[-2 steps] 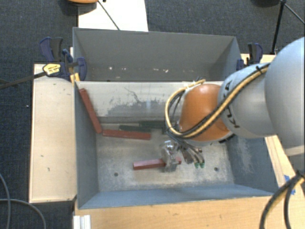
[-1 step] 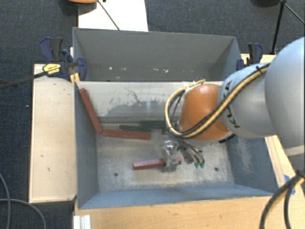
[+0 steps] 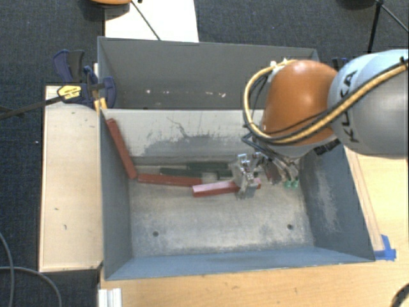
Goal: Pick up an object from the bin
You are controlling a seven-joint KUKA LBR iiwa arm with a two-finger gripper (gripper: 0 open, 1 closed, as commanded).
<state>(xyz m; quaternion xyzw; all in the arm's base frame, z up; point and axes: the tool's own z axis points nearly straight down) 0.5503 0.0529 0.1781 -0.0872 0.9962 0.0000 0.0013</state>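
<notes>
Pincer | at right end of pink-red bar, mid-bin | open or closed: cannot tell | advice: straddle bar crosswise, avoid red strip alongside.

The hand is low in the bin, at the right end of a short red bar. A longer red strip lies just left; another strip leans on the left wall.

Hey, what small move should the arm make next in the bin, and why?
Probably shift the gripper slightly along the pale red bar toward its middle. It sits low at the bar's end nearest the arm, so a grasp there might tip it; whether it already touches the bar I cannot tell.
</notes>
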